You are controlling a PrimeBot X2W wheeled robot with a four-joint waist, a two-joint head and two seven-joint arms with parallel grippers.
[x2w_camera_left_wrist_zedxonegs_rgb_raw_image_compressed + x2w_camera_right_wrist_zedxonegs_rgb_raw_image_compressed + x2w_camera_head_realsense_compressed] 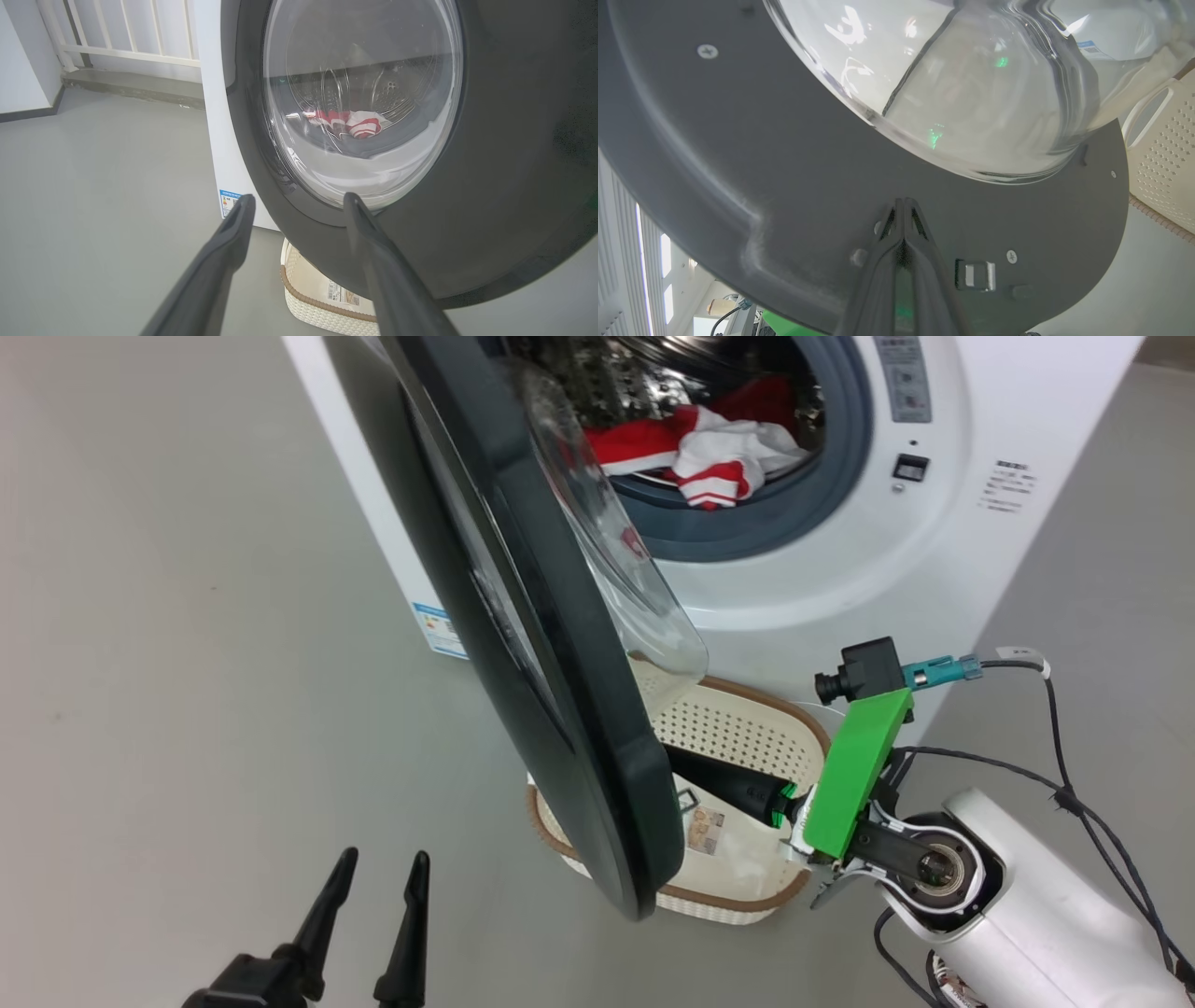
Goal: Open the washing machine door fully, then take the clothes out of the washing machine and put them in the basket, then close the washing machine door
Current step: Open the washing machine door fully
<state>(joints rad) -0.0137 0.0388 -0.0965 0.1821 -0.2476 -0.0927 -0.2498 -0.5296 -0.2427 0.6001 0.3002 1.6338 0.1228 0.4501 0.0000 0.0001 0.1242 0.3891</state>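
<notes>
If pushed further, the pinched-shut right gripper point(903, 203), set against the glossy black-rimmed round glass door point(551, 653), could be skidded off its smooth face, the left gripper point(385, 857) being spread wide.

Left gripper point(386, 855), lower left of head view: two long tapered matte-black fingers on a black base. Right gripper point(903, 201): same dark fingers, textured inner faces near the tips. Lower right of head view: green ring point(782, 801) at the finger root, bright green bracket point(859, 775), small black camera point(857, 674), teal connector point(938, 670), black cables point(1064, 789), white tag point(1022, 655), glossy white forearm shell point(1027, 915), round silver bearing point(934, 870).
</notes>
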